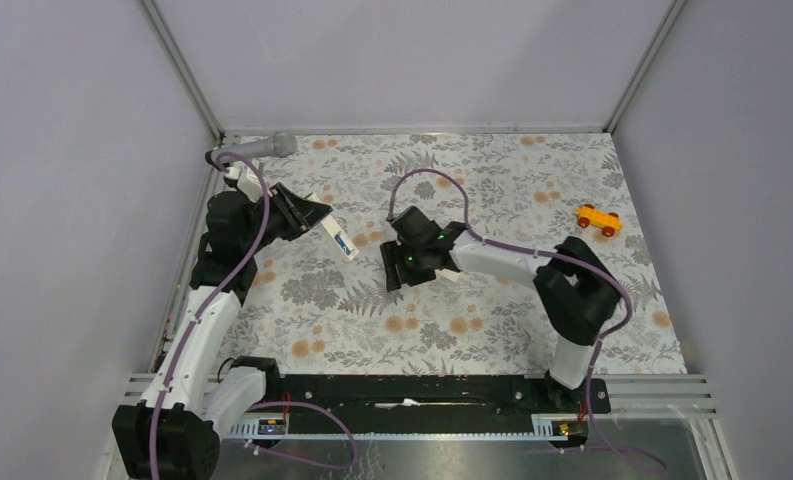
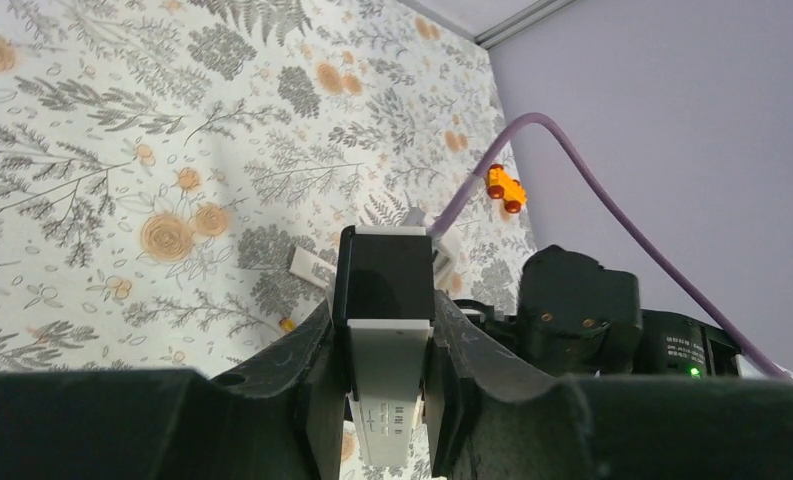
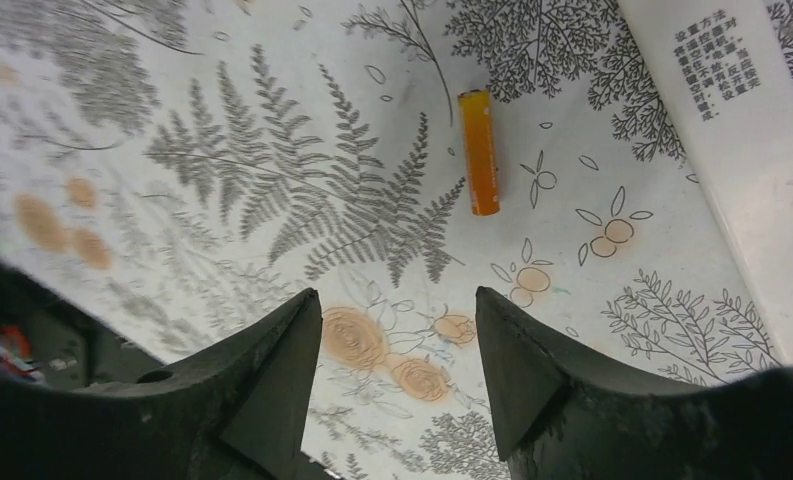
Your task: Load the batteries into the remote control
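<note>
Hovering empty with jaws apart, our right gripper [image 3: 396,296] faced the orange battery [image 3: 479,152], which lay end-on just ahead.

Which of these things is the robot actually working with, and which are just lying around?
In use: remote, gripped in the left claw; orange battery, on the table in front of the open right claw.
Lying about: toy car; microphone.
</note>
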Available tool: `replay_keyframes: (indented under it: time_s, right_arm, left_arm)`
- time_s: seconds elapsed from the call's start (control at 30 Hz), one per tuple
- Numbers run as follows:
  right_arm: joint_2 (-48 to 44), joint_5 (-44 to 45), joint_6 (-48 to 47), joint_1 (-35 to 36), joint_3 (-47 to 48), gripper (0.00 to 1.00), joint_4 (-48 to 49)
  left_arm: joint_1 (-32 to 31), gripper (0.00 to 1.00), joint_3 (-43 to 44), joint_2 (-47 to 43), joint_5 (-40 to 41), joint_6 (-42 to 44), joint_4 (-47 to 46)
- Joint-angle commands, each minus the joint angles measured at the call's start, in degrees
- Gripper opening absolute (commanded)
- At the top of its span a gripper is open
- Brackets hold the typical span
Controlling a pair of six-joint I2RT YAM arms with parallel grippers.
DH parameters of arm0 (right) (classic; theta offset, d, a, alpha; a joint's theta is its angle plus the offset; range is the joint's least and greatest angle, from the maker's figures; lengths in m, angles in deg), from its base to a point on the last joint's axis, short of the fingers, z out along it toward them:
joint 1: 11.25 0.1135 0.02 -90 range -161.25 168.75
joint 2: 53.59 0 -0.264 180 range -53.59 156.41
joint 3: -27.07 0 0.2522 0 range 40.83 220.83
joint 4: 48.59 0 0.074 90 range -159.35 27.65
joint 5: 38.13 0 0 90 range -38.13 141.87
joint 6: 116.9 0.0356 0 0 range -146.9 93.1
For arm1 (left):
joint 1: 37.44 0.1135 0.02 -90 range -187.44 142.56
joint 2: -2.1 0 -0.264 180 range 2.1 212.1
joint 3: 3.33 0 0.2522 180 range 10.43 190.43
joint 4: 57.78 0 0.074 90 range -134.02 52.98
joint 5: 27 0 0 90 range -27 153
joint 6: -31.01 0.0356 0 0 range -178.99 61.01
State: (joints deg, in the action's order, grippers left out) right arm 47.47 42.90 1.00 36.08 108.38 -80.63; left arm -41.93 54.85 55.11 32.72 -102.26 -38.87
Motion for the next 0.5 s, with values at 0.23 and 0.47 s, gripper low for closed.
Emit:
replay_keyframes:
  time_s: [0.23,0.47]
  right_arm:
    - [8.87,15.37,-5.26,3.05,10.39,0.65,-6.32]
    - [14.41,16.73,-5.79,3.6,16.81,0.52,-10.63]
  left_arm:
    - [1.1,0.0,0.78,-1.34,1.19,2.92,0.96]
    - [1.54,0.0,0.45,-1.75,1.65,3.45,1.53]
